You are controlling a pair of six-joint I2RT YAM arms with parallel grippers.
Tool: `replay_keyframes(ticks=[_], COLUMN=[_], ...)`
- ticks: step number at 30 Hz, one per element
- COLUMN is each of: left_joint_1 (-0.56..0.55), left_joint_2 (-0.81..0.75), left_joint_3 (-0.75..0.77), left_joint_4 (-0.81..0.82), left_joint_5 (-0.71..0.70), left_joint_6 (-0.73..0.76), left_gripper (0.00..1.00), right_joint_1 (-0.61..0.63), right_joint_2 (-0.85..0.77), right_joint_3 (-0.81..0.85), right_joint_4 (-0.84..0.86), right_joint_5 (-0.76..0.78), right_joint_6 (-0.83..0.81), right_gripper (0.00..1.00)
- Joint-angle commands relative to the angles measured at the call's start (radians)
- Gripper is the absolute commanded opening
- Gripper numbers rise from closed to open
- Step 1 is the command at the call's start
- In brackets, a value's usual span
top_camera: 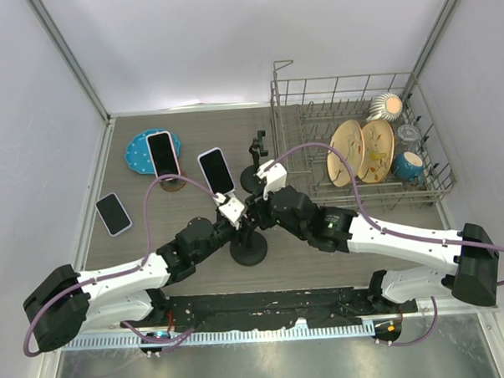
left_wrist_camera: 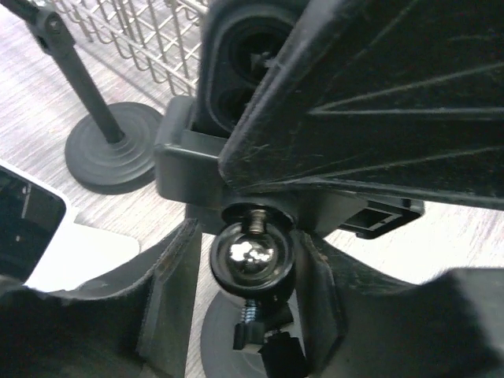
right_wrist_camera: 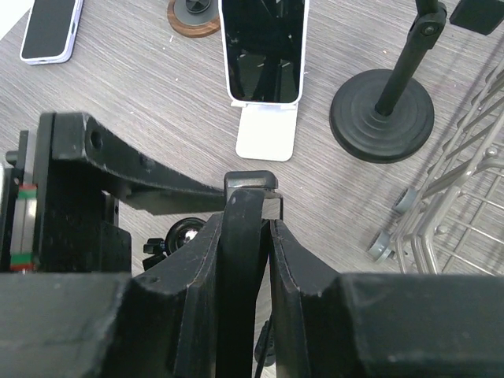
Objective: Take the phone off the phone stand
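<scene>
The black phone stand [top_camera: 249, 253] is at the table's middle, with both grippers meeting over it. In the right wrist view a black phone [right_wrist_camera: 240, 276] shows edge-on in the stand's clamp [right_wrist_camera: 252, 182]. My right gripper [right_wrist_camera: 246, 226] is shut on this phone, one finger on each face. My left gripper [left_wrist_camera: 248, 242] is closing around the stand's shiny ball joint [left_wrist_camera: 252, 256], under the clamp. In the top view the left gripper [top_camera: 236, 216] and right gripper [top_camera: 258, 207] hide the phone.
A phone on a white stand [top_camera: 217, 171] is just behind the grippers, and an empty black stand [top_camera: 255, 168] is beside it. Another phone leans on a round wooden stand [top_camera: 163, 154] by a blue plate [top_camera: 137, 150]. A phone [top_camera: 112, 213] lies flat at the left. A dish rack [top_camera: 356, 92] with plates is at the right.
</scene>
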Motion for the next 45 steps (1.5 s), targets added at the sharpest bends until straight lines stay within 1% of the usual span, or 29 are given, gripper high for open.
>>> replay_keyframes(ticks=[1,4,5,6,7,8,10,11,13,14,16,17,18,19,20,21,23,31,35,39,42,43,45], left_joint_1=[0.001,0.001,0.001,0.001,0.001,0.001,0.001,0.001,0.001,0.001,0.001,0.001,0.001,0.001,0.001,0.001,0.001,0.0,0.0,0.0,0.0,0.0,0.0], left_joint_2=[0.013,0.013,0.008,0.005,0.0,-0.004,-0.018,-0.027,-0.035,-0.038,-0.044,-0.043,-0.046,-0.047,-0.047,-0.049,-0.052,-0.061,-0.064,-0.07,-0.075,-0.075,-0.078], left_joint_3=[0.045,0.044,0.042,0.042,0.042,0.042,0.036,0.032,0.021,0.018,0.01,0.006,0.003,-0.001,-0.002,-0.002,-0.001,-0.001,-0.004,-0.004,-0.002,-0.002,-0.004], left_joint_4=[0.088,0.085,0.084,0.079,0.076,0.073,0.067,0.067,0.064,0.065,0.065,0.067,0.068,0.07,0.071,0.07,0.058,0.045,0.042,0.042,0.044,0.042,0.042], left_joint_5=[0.088,0.105,0.111,0.113,0.114,0.113,0.105,0.084,0.062,0.05,0.05,0.047,0.045,0.044,0.042,0.044,0.042,0.045,0.044,0.042,0.042,0.042,0.034], left_joint_6=[0.049,0.043,0.037,0.023,0.013,0.003,-0.04,-0.058,-0.122,-0.145,-0.199,-0.219,-0.234,-0.265,-0.276,-0.285,-0.302,-0.337,-0.345,-0.346,-0.346,-0.346,-0.345], left_gripper=[0.4,0.23,0.13,0.09,0.0,0.0,0.0,0.0,0.0,0.0,0.0,0.0,0.0,0.0,0.0,0.0,0.0,0.0,0.0,0.0,0.0,0.0,0.0], right_joint_1=[0.004,0.004,0.004,0.004,0.004,0.004,0.004,0.004,0.004,0.004,0.004,0.004,0.004,0.004,0.004,0.004,0.004,0.004,0.002,0.002,0.004,0.004,0.004], right_joint_2=[0.006,0.006,0.004,0.004,0.003,0.0,-0.015,-0.025,-0.058,-0.069,-0.11,-0.121,-0.137,-0.149,-0.17,-0.177,-0.18,-0.123,-0.103,-0.074,-0.052,-0.046,-0.034], right_joint_3=[0.046,0.043,0.043,0.043,0.042,0.037,0.02,0.011,-0.027,-0.044,-0.104,-0.13,-0.159,-0.232,-0.274,-0.334,-0.362,-0.385,-0.388,-0.377,-0.374,-0.371,-0.365], right_joint_4=[0.042,0.043,0.043,0.042,0.042,0.043,0.065,0.092,0.124,0.184,0.242,0.32,0.368,0.426,0.551,0.6,0.669,0.77,0.833,0.845,0.844,0.839,0.823], right_joint_5=[-0.033,-0.037,-0.039,-0.037,-0.034,-0.026,-0.017,-0.007,0.003,0.015,0.029,0.035,0.039,0.041,0.046,0.052,0.053,0.09,0.118,0.127,0.125,0.122,0.116], right_joint_6=[-0.015,-0.024,-0.025,-0.027,-0.027,-0.028,-0.028,-0.032,-0.033,-0.039,-0.051,-0.073,-0.088,-0.1,-0.113,-0.123,-0.13,-0.174,-0.191,-0.202,-0.2,-0.2,-0.191], right_gripper=[0.01,0.01,0.01,0.01,0.01,0.01,0.08,0.2,0.34,0.45,0.53,0.57,0.59,0.59,0.6,0.6,0.6,0.53,0.46,0.42,0.37,0.34,0.31])
